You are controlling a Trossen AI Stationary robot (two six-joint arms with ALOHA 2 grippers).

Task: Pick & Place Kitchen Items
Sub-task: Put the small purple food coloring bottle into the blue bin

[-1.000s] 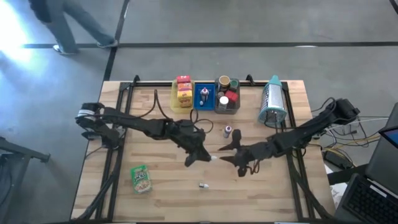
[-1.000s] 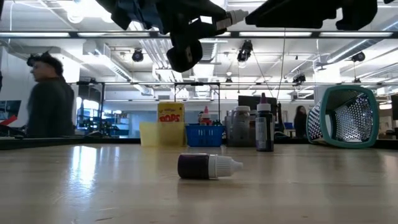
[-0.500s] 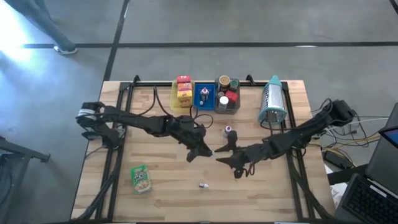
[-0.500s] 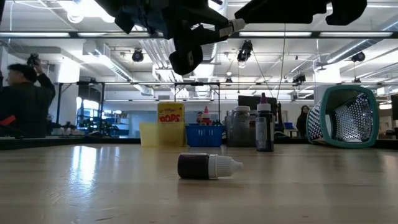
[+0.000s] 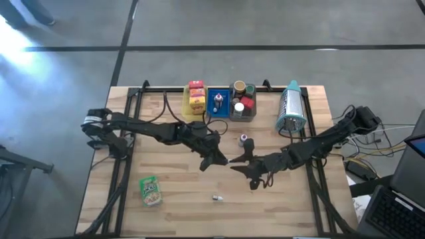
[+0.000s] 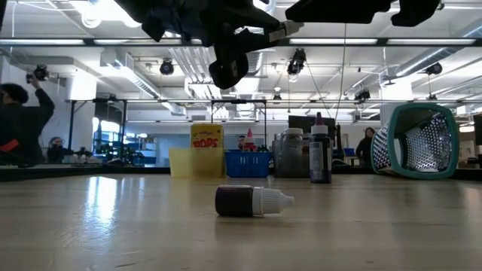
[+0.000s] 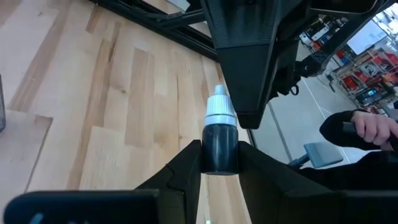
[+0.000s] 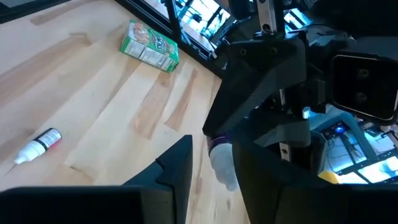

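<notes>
Handoff in mid-air over the middle of the bench [image 5: 172, 206], basically. The left gripper [image 7: 219, 163] has its fingers [image 7: 184, 167] clamped on the dark body of a small dropper bottle [image 7: 219, 138], white cap pointing away toward the other arm. In the right wrist view the white tip of that bottle sits between the fingers [image 8: 177, 163] of the right gripper [image 8: 214, 163], which are still part open around it, not squeezing yet. From above, the two grippers meet tip to tip near the bench centre, left [image 5: 219, 160] and right [image 5: 238, 165].

Other stuff on the bench: a second dropper bottle [image 6: 252, 201] lying on its side near the front edge, purple body and white cap. A green snack box [image 5: 151, 190] lies flat at the near left. A slim dark bottle [image 5: 244, 140] stands upright just beyond the grippers. Along the far edge there's a yellow tray [image 5: 188, 107] with red and yellow boxes in it, a blue tray [image 5: 210, 101] beside it, then a grey tray [image 5: 233, 115] with jars and a red item. A teal grater [image 5: 291, 107] lies at the far right.

A person [image 6: 19, 126] shows in the room at left in the low view, one arm raised.
</notes>
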